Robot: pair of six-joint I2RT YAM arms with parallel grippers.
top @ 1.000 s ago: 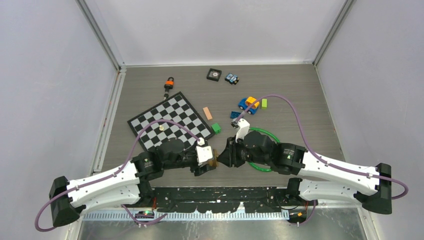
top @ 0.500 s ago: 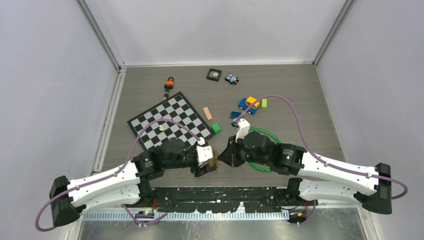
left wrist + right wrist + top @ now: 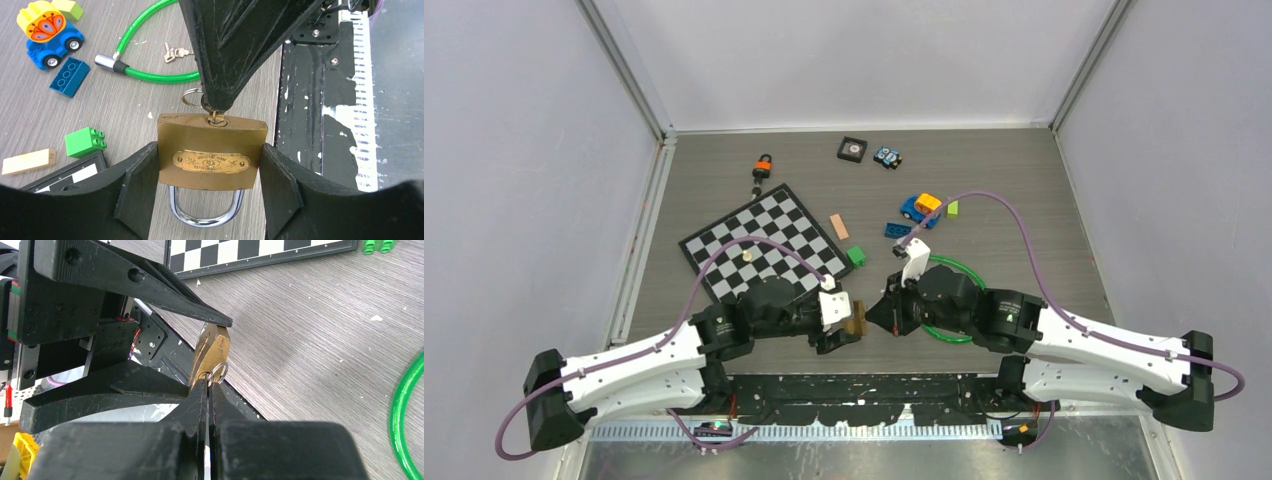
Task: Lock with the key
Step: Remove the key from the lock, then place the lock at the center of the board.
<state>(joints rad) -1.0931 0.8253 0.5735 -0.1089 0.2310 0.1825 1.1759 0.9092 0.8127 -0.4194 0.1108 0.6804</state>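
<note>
Grey wood-grain table (image 3: 1044, 190) between white walls carries the work, which sits at the near edge between the two arms. Left gripper (image 3: 848, 328) is clamped across the narrow sides of the brass padlock (image 3: 212, 150), with the shackle (image 3: 205, 215) pointing back toward its wrist. Right gripper (image 3: 206, 386) is pinched tight on the key (image 3: 216, 118), whose blade stands in the keyway, with the key ring (image 3: 191, 96) hanging beside it. Hazards, as judged: if the right wrist turns off the keyway axis, the blade may bind or bend; the thin key head may slip between the pads under torque; the padlock may twist in the left grip, since only its edges are held; the ring may snag a fingertip. Containers: only a small black square tray (image 3: 852, 149) at the far side, holding a pale round item too small to identify. Spare keys (image 3: 175, 51) lie loose beside the green cable lock (image 3: 150, 75), in no container
</note>
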